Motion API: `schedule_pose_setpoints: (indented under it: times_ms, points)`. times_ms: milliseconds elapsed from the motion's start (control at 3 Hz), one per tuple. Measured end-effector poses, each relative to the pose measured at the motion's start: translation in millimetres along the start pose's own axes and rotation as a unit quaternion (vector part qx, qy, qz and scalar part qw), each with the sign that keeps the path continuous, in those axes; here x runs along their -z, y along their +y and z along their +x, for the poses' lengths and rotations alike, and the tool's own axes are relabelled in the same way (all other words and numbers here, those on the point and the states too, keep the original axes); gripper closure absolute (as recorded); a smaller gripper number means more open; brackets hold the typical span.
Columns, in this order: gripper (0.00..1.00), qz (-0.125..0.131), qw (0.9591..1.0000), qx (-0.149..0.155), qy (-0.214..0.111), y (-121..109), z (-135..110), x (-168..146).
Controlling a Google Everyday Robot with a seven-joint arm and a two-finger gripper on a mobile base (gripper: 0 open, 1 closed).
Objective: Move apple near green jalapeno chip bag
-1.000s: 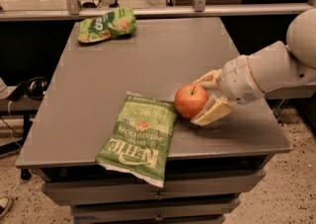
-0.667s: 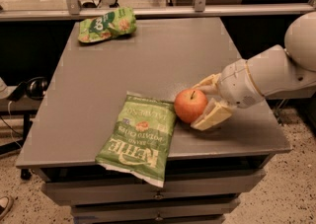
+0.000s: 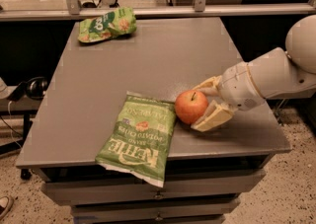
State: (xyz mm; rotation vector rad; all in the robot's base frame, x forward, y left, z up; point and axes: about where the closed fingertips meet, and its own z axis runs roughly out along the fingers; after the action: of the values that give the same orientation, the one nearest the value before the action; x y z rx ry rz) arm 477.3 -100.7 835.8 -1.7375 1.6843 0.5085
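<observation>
The red-orange apple (image 3: 191,106) rests on the grey table (image 3: 148,60), its left side touching the right edge of the green Kettle jalapeno chip bag (image 3: 139,137). The bag lies flat near the table's front edge. My gripper (image 3: 198,109) reaches in from the right on a white arm. Its pale fingers (image 3: 213,116) sit on either side of the apple's right half and are opening, one behind and one in front.
A smaller, rounder green snack bag (image 3: 106,24) lies at the table's back left corner. A rail with metal posts (image 3: 148,11) runs behind the table. Drawers (image 3: 158,193) are below the front edge. A black headset (image 3: 34,87) lies on a low surface at left.
The gripper and the apple have shifted slightly down. Both bags have stayed where they were.
</observation>
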Motion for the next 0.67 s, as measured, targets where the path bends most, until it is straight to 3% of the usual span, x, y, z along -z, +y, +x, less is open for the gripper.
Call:
schedule_pose_setpoints:
  times_ms: [333, 667]
  points:
    - [0.13, 0.001, 1.0, -0.001, 0.001, 0.7, 1.9, 2.8]
    - [0.0, 0.0, 1.0, -0.003, 0.002, 2.3, 4.3, 4.6]
